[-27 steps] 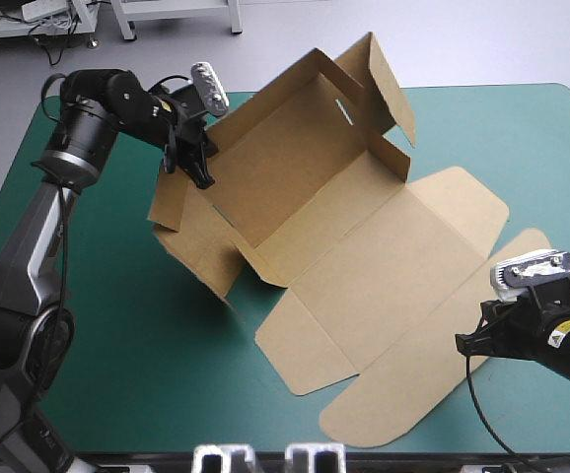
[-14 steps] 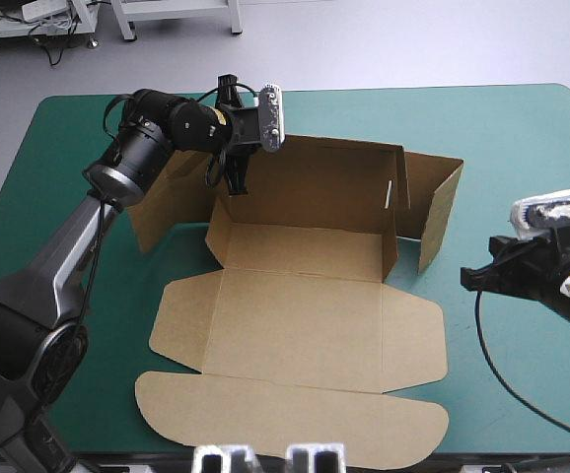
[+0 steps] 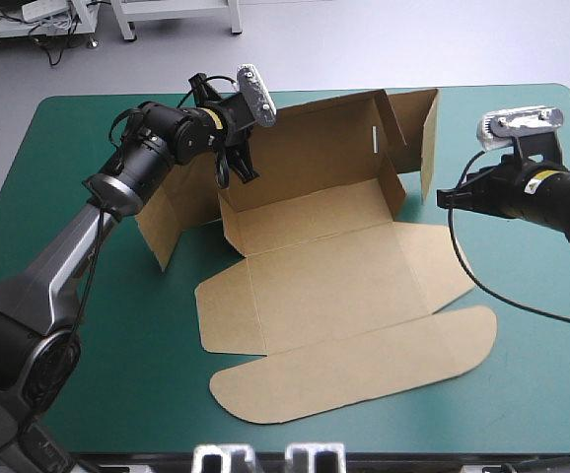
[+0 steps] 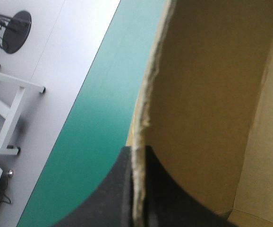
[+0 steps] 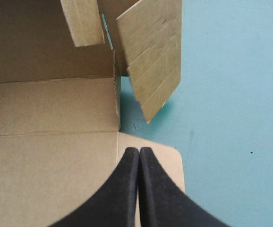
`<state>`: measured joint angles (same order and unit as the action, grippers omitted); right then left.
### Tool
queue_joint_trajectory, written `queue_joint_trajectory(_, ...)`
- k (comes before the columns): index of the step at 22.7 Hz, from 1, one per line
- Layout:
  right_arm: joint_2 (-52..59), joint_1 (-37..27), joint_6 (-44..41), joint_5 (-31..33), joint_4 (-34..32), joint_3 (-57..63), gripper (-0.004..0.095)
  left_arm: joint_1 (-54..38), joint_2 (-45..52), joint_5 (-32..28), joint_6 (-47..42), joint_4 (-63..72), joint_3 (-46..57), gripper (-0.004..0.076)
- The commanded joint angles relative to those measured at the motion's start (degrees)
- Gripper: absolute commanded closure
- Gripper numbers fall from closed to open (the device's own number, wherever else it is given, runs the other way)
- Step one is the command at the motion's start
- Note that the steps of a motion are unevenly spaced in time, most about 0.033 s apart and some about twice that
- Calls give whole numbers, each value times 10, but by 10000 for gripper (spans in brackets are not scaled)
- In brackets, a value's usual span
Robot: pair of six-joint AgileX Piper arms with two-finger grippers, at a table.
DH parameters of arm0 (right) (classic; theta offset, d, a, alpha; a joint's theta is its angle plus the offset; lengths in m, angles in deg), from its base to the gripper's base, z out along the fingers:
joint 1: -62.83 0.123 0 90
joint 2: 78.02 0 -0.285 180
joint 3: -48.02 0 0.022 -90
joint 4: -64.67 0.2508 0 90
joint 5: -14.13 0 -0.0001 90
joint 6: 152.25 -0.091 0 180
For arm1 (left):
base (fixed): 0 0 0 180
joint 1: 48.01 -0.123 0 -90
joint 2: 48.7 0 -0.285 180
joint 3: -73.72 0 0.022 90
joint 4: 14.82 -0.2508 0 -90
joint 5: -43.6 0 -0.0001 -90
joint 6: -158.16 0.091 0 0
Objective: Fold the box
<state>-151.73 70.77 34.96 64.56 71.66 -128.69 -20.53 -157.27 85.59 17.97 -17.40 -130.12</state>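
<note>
Since the box (image 3: 324,286) turned a little on the teal-green cover (image 3: 532,394) just before, its loose end flap (image 5: 150,61) now stands right ahead of the right gripper (image 5: 139,152), whose black fingers (image 5: 122,189) are pressed together and hold nothing. The left gripper (image 4: 137,158) pinches the tall back wall (image 3: 315,158) by its edge, maybe near a corner. Tucking that flap looks ready.

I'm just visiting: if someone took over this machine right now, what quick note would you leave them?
Left gripper: shut on the box, pinching the raised back wall's top edge near its left corner.
Right gripper: shut, holding nothing, tips over the flat right-hand flap.
Done: back wall up, end flaps standing.
Left: front panels lie flat on the teal-green cover; side walls not yet raised or tucked.
</note>
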Motion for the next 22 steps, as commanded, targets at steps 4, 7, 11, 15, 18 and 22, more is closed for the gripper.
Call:
queue_joint_trajectory(4,-44,-3,39,-32,39,-65,928,16,37,20,30,-41,-21,734)
queue_joint_trajectory(7,-66,-3,45,-22,42,-92,928,18,37,2,39,-31,-21,734)
queue_joint_trajectory(11,-81,-3,55,0,42,-125,928,18,49,3,42,-28,-21,734)
queue_joint_trajectory(15,-106,-3,55,24,45,-183,928,18,76,42,102,39,-21,734)
queue_joint_trajectory(18,-120,-3,67,27,72,-217,928,18,76,54,141,52,4,734)
queue_joint_trajectory(22,-157,-3,70,46,93,-259,928,18,76,-23,220,54,78,734)
